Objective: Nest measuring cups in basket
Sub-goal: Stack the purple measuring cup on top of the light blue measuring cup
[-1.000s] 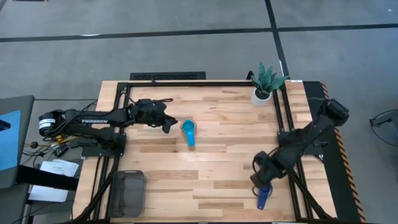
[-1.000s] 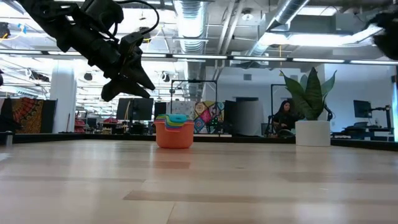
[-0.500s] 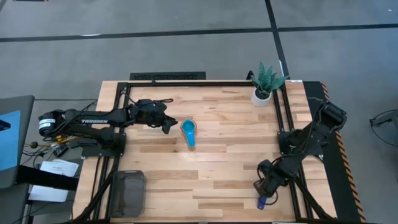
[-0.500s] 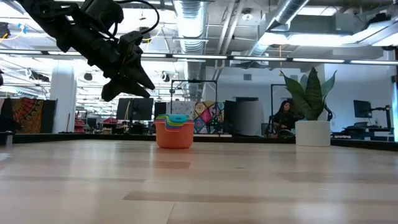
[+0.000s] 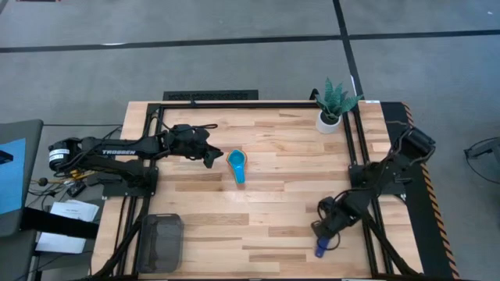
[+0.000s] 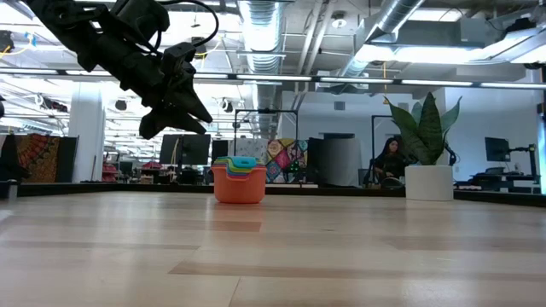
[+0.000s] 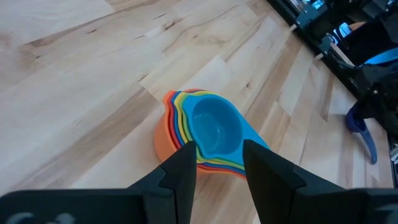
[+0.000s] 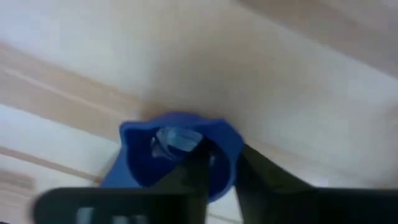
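Note:
Several measuring cups [image 5: 237, 165] sit nested, orange outermost and blue innermost, mid-table toward the far side; they also show in the low view [image 6: 239, 180] and the left wrist view [image 7: 204, 132]. My left gripper [image 5: 212, 157] hovers open just left of the stack, raised above the table [image 6: 181, 115], its fingers framing the stack [image 7: 217, 167] without touching. My right gripper [image 5: 325, 229] is near the near-right corner, shut on the dark blue cup [image 5: 320, 249]. The dark grey basket [image 5: 162, 240] stands at the near-left corner. My right gripper [image 8: 221, 158] holds the dark blue cup by its wall [image 8: 224, 163]. One finger [image 8: 196, 177] seems to reach inside the bowl and the other [image 8: 264, 180] lies outside. The fingers come from above, slanting down. Whether the cup clears the table I cannot tell.
A white pot with a green plant [image 5: 329, 119] stands at the far-right corner. Black frame rails [image 5: 359, 148] run along the table's left, right and far sides. Bare wood lies between the stack and the basket. A person [image 6: 391, 160] sits in the room behind.
My right gripper has come down to the dark blue cup and closed on it, and the cup has shifted slightly toward the table's left. From above the cup shows shorter than a second ago, so it has tipped. The left arm and the stack have kept still.

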Controlling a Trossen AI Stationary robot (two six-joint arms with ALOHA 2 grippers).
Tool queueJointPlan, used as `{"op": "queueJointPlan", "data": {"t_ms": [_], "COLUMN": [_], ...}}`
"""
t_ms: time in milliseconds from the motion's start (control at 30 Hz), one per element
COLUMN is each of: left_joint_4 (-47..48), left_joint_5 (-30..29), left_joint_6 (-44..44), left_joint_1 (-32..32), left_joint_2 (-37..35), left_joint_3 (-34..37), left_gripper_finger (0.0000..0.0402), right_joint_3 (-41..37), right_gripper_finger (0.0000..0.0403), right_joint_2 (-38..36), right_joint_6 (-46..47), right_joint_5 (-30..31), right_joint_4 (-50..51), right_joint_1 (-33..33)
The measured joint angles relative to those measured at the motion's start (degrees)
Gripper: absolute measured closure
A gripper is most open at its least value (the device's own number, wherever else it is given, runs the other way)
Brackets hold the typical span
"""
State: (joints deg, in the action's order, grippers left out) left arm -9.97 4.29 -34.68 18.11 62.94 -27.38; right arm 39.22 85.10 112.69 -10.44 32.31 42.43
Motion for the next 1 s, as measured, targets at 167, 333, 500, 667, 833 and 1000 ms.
{"op": "queueJointPlan", "data": {"t_ms": [167, 333, 500, 667, 833, 1000], "left_joint_4": [0.01, 0.03, 0.11, 0.63, 2.57, 3.94], "left_joint_5": [0.0, 0.03, 2.31, 3.54, 3.39, 2.3], "left_joint_6": [0.0, -0.16, -0.07, -1.0, -2.46, -3.08], "left_joint_1": [0.0, 0.0, 0.0, -0.07, -0.04, -0.07], "left_joint_2": [0.0, 0.0, 0.0, 0.0, 0.0, 0.0], "left_joint_3": [0.0, 0.0, 0.0, 0.0, 0.0, 0.02], "left_gripper_finger": [0.0283, 0.0283, 0.0283, 0.0283, 0.0283, 0.0283], "right_joint_3": [2.75, 6.09, 11.32, 16.52, 21.15, 24.24], "right_gripper_finger": [0.0384, 0.0378, 0.0391, 0.038, 0.0396, 0.0385], "right_joint_2": [-0.02, -0.02, 0.34, 0.54, 0.54, 0.54], "right_joint_6": [-9.4, -24.23, -40.16, -52.89, -64.12, -71.91], "right_joint_5": [3.62, 7.26, 8.2, 8.17, 7.78, 6.67], "right_joint_4": [1.28, 2.04, 1.86, 1.04, 0.87, -0.26], "right_joint_1": [-7.31, -19.09, -31.86, -42.67, -51.81, -58.58]}}
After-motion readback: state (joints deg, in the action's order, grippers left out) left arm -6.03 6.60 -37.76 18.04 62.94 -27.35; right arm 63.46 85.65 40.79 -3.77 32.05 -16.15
